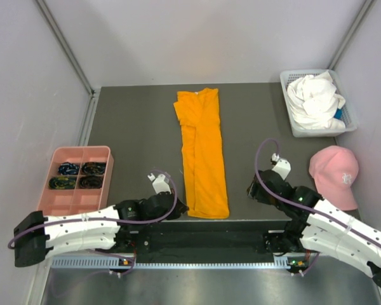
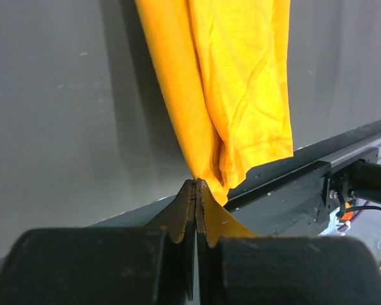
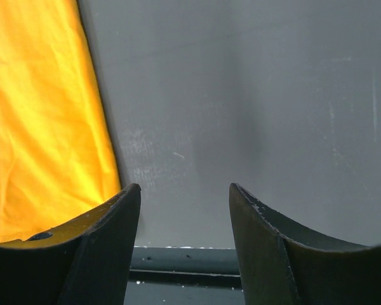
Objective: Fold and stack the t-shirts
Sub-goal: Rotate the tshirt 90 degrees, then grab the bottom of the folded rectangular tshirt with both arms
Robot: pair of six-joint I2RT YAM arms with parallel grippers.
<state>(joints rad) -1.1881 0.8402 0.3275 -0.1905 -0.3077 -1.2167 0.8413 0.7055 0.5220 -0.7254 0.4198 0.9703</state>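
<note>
Pinching the near left corner of the orange shirt (image 1: 203, 159), stretched near to far, in the clamped left gripper (image 2: 195, 185), with the right gripper (image 3: 185, 190) spread empty alongside.

The orange t-shirt (image 2: 241, 95) runs off the top edge of the left wrist view, and the right wrist view crops it at the left and top. Overhead, the white t-shirt (image 1: 314, 98) lies bunched in a basket (image 1: 324, 131), its outline unreadable, half covering a blue item (image 1: 338, 114). The dark items (image 1: 92, 169) in the pink tray (image 1: 63, 202) are too small to identify, as is the pink cap (image 1: 333, 171) emblem.
</note>
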